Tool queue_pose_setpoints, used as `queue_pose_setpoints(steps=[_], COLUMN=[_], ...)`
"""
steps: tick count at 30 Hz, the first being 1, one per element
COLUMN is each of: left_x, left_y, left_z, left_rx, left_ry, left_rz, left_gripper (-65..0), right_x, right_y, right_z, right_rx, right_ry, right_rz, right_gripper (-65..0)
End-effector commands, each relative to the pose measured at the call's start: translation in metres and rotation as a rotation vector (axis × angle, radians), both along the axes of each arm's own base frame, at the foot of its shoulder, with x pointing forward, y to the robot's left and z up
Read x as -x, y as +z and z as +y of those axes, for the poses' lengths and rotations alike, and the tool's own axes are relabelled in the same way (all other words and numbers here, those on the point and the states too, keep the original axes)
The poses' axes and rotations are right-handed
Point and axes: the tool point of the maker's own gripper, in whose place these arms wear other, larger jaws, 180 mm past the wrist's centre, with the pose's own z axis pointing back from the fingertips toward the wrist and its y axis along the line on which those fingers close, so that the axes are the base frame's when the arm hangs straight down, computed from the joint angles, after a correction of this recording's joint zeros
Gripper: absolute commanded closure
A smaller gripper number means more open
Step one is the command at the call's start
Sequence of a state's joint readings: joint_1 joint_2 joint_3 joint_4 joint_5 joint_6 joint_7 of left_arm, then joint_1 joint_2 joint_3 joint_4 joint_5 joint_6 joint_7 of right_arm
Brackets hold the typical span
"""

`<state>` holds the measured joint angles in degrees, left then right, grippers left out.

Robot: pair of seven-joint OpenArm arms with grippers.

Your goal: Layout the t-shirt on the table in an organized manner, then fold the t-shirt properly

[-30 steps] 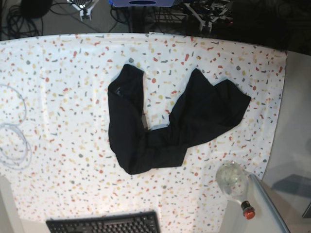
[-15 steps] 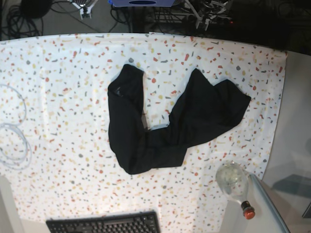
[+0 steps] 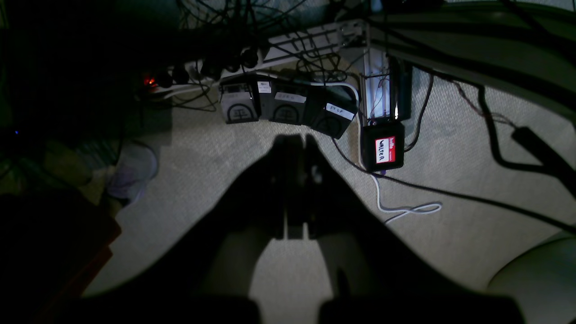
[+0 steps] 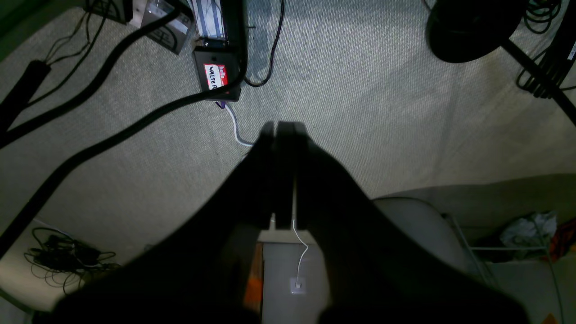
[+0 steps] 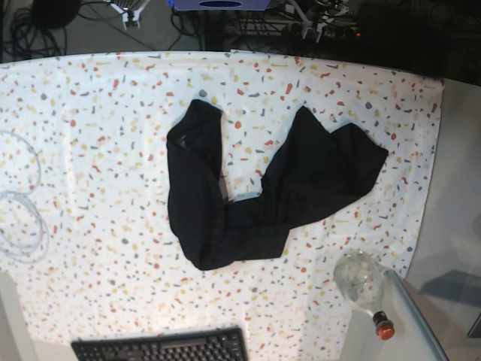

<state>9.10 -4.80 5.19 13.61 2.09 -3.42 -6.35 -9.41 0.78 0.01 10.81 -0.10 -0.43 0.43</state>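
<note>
You had nothing done yet — the t-shirt [image 5: 255, 192] lay bunched in a rough V mid-table [image 5: 98, 150], all spreading and folding left. Both the left gripper [image 3: 297, 139] and right gripper [image 4: 281, 126] were closed on nothing, held over carpet strewn with cables — 2 arms clear of the speckled cloth.

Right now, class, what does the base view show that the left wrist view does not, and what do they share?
Only the base view shows the t-shirt crumpled on the table, a keyboard and a bottle. Only the left wrist view shows the left hand, shut and empty, over carpet and a name-tagged box. Both show tangled cables on the floor.
</note>
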Motion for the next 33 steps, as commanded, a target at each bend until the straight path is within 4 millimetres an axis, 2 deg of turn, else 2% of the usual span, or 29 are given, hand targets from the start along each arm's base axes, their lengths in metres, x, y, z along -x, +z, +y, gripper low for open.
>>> queue_pose_setpoints(steps=[1, 7, 16, 17, 19, 22, 25, 28, 30, 33], left_x=[0.005, 0.018, 0.016, 0.015, 0.009, 0.013, 0.02, 0.021, 0.018, -0.002], left_y=[0.0, 0.001, 0.006, 0.01, 0.021, 0.038, 0.056, 0.081, 0.099, 0.134], left_z=[0.003, 0.001, 0.01, 0.017, 0.023, 0.035, 0.058, 0.093, 0.106, 0.123], left_rx=[-0.003, 0.001, -0.009, -0.017, -0.019, -0.031, -0.073, -0.138, -0.166, -0.204], left_ry=[0.002, -0.011, -0.014, -0.024, -0.044, -0.07, -0.015, 0.019, 0.024, 0.002], left_rz=[0.004, 0.021, -0.009, -0.031, -0.093, -0.138, -0.178, -0.234, -0.277, -0.373], left_gripper=[0.0, 0.0, 0.0, 0.0, 0.0, 0.0, 0.0, 0.0, 0.0, 0.0], right_x=[0.003, 0.003, 0.007, 0.006, 0.002, 0.001, 0.003, -0.005, -0.016, -0.039], right_y=[0.0, 0.0, 0.003, 0.006, 0.016, 0.038, 0.061, 0.084, 0.1, 0.128], right_z=[0.0, 0.0, 0.0, 0.0, 0.001, 0.001, -0.012, -0.028, -0.034, -0.038], right_rx=[0.0, 0.0, 0.0, -0.001, -0.002, 0.001, 0.033, 0.072, 0.086, 0.095], right_ry=[0.005, 0.005, -0.004, -0.002, 0.002, 0.004, -0.04, -0.076, -0.079, -0.069], right_rz=[0.005, 0.005, -0.021, -0.05, -0.124, -0.163, -0.161, -0.2, -0.256, -0.352], right_gripper=[0.0, 0.0, 0.0, 0.0, 0.0, 0.0, 0.0, 0.0, 0.0, 0.0])
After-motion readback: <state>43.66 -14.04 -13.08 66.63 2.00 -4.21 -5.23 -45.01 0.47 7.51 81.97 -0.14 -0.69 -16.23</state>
